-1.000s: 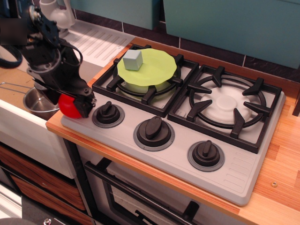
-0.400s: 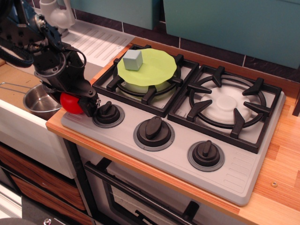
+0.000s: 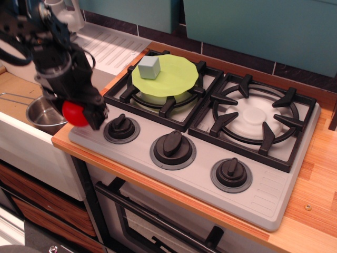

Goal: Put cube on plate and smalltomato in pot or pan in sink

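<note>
The pale grey-blue cube [image 3: 149,67] rests on the lime-green plate [image 3: 169,75], which lies on the left burner grate. My gripper [image 3: 79,112] is shut on the red smalltomato [image 3: 73,113] and holds it above the counter's left end, just right of the shiny steel pot [image 3: 42,114]. The pot stands in the white sink [image 3: 21,134], partly hidden by my arm. Its thin wire handle [image 3: 11,96] points left.
The stove [image 3: 210,142] has three black knobs along its front; the nearest knob [image 3: 121,127] is just right of my gripper. A ribbed drainboard [image 3: 113,46] and white faucet [image 3: 66,13] lie behind my arm. The right burner [image 3: 254,117] has a white cap.
My gripper has risen a little and shifted left toward the pot, carrying the tomato with it. The cube and plate have not moved.
</note>
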### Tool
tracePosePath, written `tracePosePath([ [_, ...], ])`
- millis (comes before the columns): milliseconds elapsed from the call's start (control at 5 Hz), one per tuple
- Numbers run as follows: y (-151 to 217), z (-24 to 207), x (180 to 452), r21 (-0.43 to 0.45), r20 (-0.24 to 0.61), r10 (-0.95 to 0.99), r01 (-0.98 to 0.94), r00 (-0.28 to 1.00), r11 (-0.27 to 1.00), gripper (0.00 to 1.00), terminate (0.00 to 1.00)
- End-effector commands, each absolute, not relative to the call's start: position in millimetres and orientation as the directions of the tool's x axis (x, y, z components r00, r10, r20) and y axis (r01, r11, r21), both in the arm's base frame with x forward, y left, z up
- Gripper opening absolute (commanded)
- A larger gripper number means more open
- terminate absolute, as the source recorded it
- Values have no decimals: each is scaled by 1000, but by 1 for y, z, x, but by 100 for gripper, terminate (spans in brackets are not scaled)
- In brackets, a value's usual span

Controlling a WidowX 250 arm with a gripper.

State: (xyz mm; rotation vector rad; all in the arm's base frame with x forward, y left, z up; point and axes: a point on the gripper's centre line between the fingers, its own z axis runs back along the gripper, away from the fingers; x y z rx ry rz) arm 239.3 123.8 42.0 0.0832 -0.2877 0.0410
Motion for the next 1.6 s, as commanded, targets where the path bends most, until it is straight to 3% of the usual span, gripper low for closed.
tracePosePath([
  [0, 160, 89, 264, 125, 320, -69, 30, 945, 992, 0, 0],
  [600, 198, 77, 293, 80, 325, -107, 85, 940, 993, 0, 0],
  [1400, 214, 51, 282, 21, 321, -42, 37, 946, 999, 0, 0],
])
